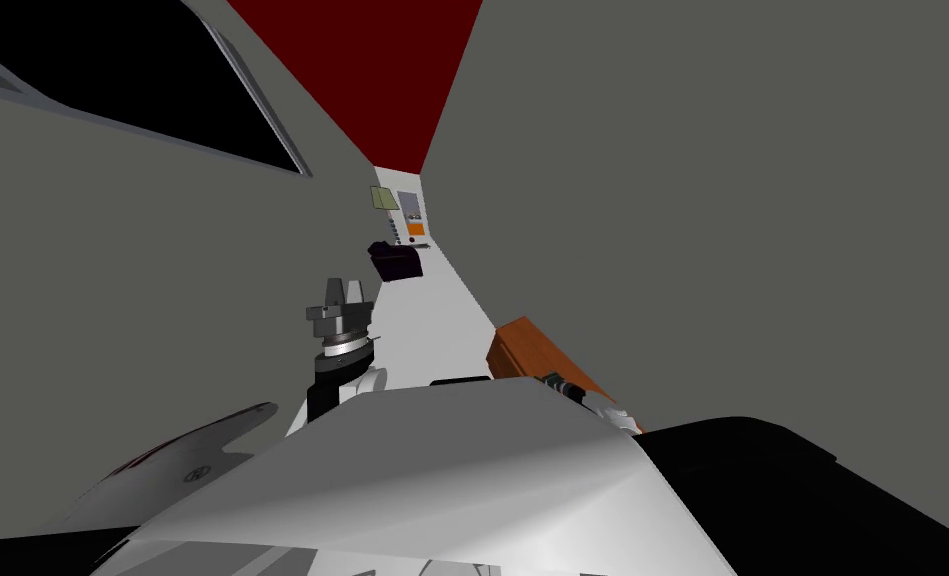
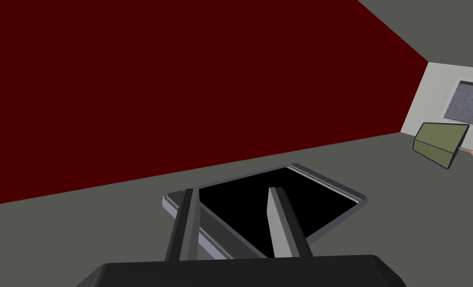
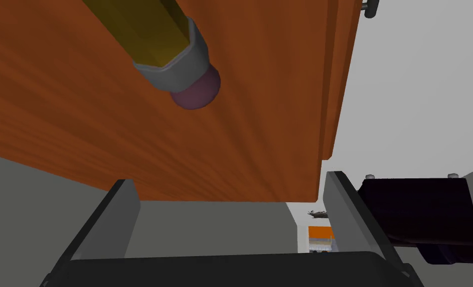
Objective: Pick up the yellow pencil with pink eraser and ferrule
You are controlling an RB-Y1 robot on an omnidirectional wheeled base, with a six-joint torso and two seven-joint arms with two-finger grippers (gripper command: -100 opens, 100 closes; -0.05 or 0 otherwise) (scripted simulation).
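**A:** Right gripper (image 3: 229,178) status?

**B:** Jaws spread wide, nothing between them. Pencil (image 3: 145,35) lies on the wooden top (image 3: 260,109), ahead of the fingertips and off the centre line, toward the finger farther from the dark purple case (image 3: 419,214). Eraser (image 3: 196,89) end is nearest the jaws, with the grey ferrule (image 3: 173,67) just past it.

**A:** Grasp plan?

**B:** I'd shift sideways until the shaft sits between the fingers. Then advance past the ferrule and close across the yellow body. The eraser is rounded and would likely slip out. The blades must go low on both sides, since a thin pencil lying flat gives little to bite on. One finger touching first may skid it.

**A:** Surface?

**B:** Orange-brown with wood grain, flat. Its edge runs close to the jaws, so a nudged pencil could drop to the pale floor (image 1: 432,320).

**A:** Left arm, room?

**B:** Left gripper (image 1: 340,292) is raised out front, fingers apart and empty. The room has grey walls (image 1: 712,200) and a dark red plane (image 1: 362,70) overhead.
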